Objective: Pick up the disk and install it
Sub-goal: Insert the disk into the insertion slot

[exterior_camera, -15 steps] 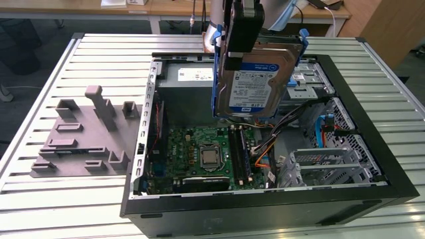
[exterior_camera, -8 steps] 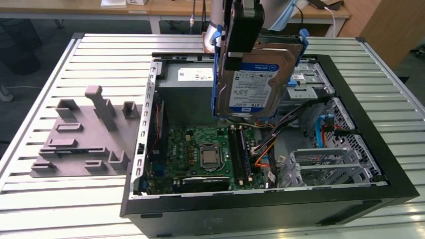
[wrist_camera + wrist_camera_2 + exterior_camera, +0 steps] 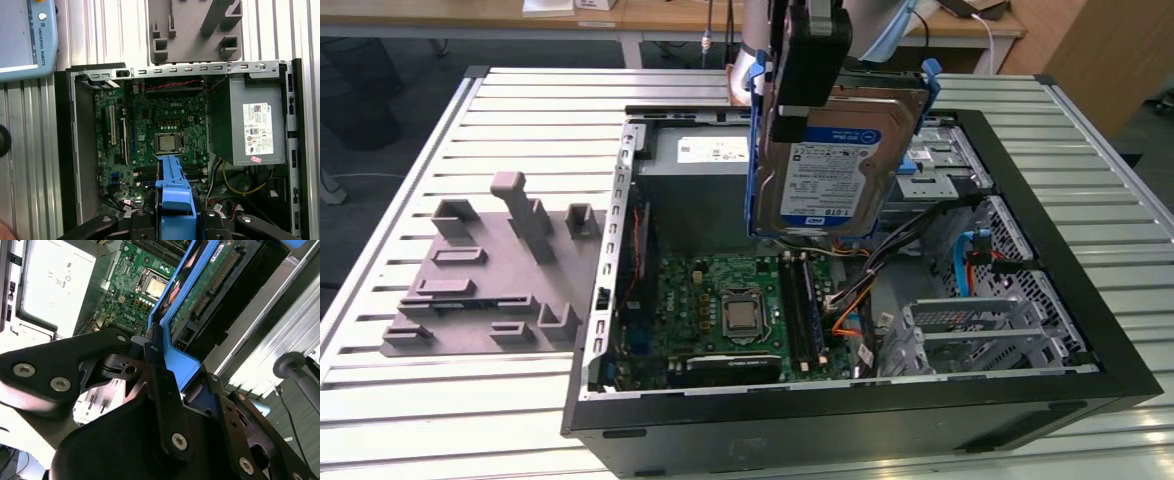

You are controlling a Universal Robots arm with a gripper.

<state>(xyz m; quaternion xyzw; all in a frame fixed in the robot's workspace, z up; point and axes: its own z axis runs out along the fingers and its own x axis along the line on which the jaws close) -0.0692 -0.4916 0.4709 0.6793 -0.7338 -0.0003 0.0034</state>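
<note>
The disk [image 3: 834,170], a silver hard drive with a white-and-blue label in a blue carrier frame, hangs upright over the open computer case [image 3: 1067,300]. My gripper [image 3: 790,105] is shut on the carrier's upper edge, above the motherboard [image 3: 734,310]. In the second wrist view the black fingers [image 3: 155,375] clamp the blue frame [image 3: 180,365], and the disk's green circuit side [image 3: 205,290] runs away from them. In the first wrist view the blue carrier [image 3: 175,192] sticks out from the gripper [image 3: 175,217] over the case's inside.
A grey moulded fixture [image 3: 494,270] lies on the slatted table at the exterior view's left. Inside the case are the power supply [image 3: 245,125], loose cables [image 3: 854,300] and a metal drive cage [image 3: 987,330]. A teach pendant [image 3: 25,40] rests on the table.
</note>
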